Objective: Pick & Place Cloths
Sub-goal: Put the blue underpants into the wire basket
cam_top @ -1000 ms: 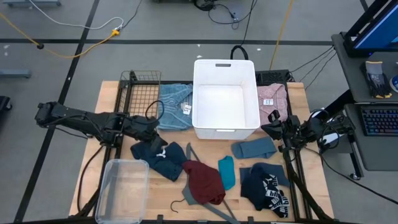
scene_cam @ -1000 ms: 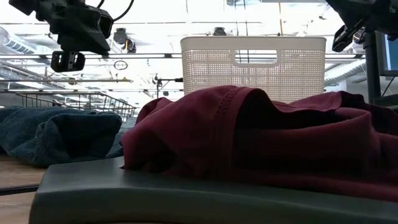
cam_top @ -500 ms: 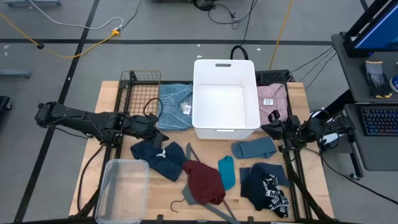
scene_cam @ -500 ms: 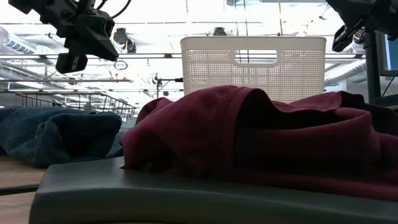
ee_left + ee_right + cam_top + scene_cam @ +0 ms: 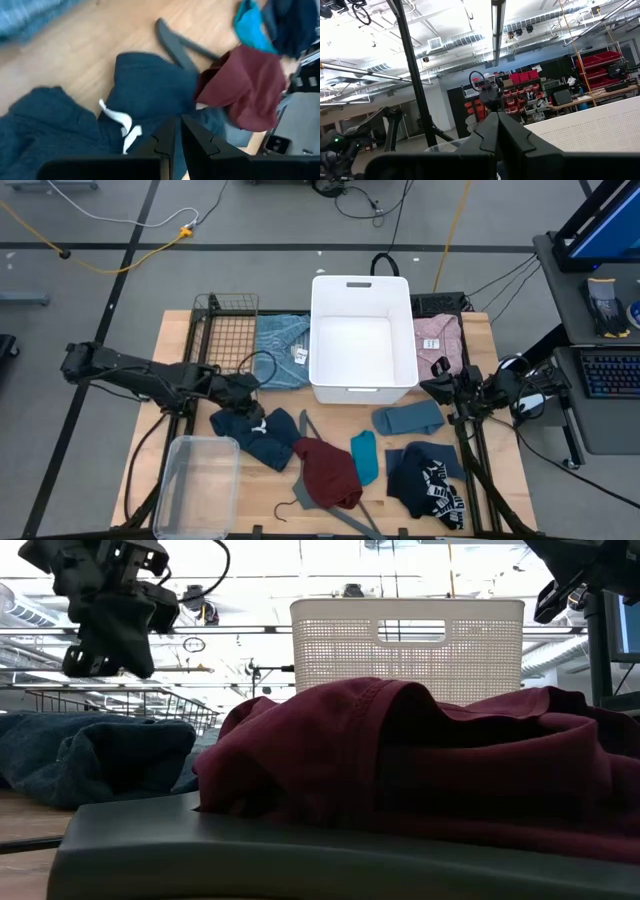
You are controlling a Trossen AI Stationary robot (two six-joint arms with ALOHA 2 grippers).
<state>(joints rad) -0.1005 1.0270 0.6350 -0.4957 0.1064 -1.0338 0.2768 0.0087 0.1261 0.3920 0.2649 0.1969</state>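
The white perforated plastic basket (image 5: 362,337) at the middle of the worktop's far edge holds nothing, so by the look of it no cloth has been placed yet and the whole job is still ahead.

Every garment lies on the wooden worktop (image 5: 180,338). A folded light-blue cloth with a tag (image 5: 282,351) rests just left of the basket, and a folded pink cloth with a tag (image 5: 439,343) just right of it, near the far right corner. A crumpled navy garment with a white drawstring (image 5: 255,430) lies left of centre. A maroon garment (image 5: 327,471) sits towards the near edge, partly over a grey plastic clothes hanger (image 5: 312,432), with a small teal cloth (image 5: 364,456) just beside it. A slate-blue cloth (image 5: 408,418) lies right of centre, and a navy cloth with white print (image 5: 430,481) sits near the near right corner. A clear plastic tub (image 5: 195,483) at the near left corner is also empty.

The left gripper (image 5: 250,393) hangs just above the far edge of the navy drawstring garment, tipped down at it; its fingers (image 5: 165,137) are pressed nearly together and grasp nothing. It seems about to make the first pick, and would need to spread its fingers first.

The right gripper (image 5: 437,390) waits near the right edge, clenched and empty, pointing out across the room.
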